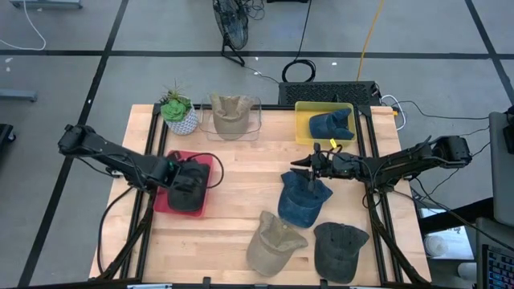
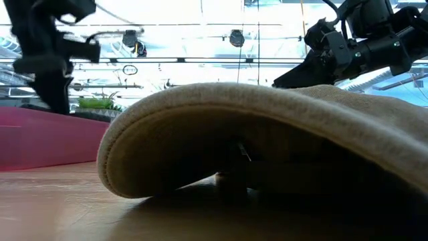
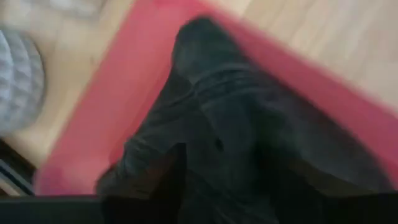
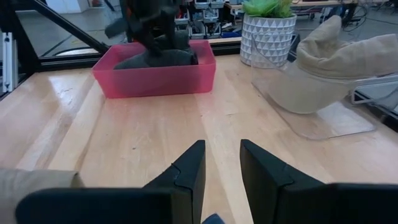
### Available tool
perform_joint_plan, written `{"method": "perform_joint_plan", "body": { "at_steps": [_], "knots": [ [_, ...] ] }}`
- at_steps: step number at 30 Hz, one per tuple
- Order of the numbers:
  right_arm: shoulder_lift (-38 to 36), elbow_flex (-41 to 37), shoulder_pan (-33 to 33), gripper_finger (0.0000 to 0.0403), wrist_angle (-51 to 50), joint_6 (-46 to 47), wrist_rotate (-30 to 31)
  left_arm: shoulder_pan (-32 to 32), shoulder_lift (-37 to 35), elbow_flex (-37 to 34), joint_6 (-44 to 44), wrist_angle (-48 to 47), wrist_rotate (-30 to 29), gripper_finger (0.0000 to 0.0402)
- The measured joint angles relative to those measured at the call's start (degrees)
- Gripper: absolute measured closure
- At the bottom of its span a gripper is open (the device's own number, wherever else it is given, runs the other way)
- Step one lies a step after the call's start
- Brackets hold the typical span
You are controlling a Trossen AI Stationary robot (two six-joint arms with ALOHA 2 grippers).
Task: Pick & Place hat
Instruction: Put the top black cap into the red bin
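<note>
My left gripper (image 1: 183,178) sits over the black hat (image 1: 190,190) in the red bin (image 1: 161,198), grip unclear; right gripper (image 4: 219,163) hovers parted, empty, above the blue hat (image 1: 303,201)

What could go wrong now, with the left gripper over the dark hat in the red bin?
1. The left gripper hangs right over the dark hat in the red bin; lifting away could snag the fabric and drag it out.
2. The right gripper, open with nothing between its fingers, sits above the blue hat; a low sweep might push it.
</note>
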Motion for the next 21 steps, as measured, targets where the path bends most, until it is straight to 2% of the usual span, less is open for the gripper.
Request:
{"method": "perform_joint_plan", "body": {
  "at_steps": [5, 9, 21],
  "knots": [
    [0.0, 0.0, -0.3, 0.0326, 0.95, -0.4, 0.07, 0.06, -0.02, -7.15, -2.72, 9.38, -1.69, 0.0192],
    [0.0, 0.0, -0.28, 0.0326, 2.11, -0.38, 0.07, 0.08, -0.09, -9.06, -3.51, 11.18, -3.12, 0.0192],
    [0.0, 0.0, -0.26, 0.0326, 2.06, 0.46, 0.07, 0.08, 0.0, 1.97, 9.52, 8.44, -6.06, 0.0193]
  ]
}}
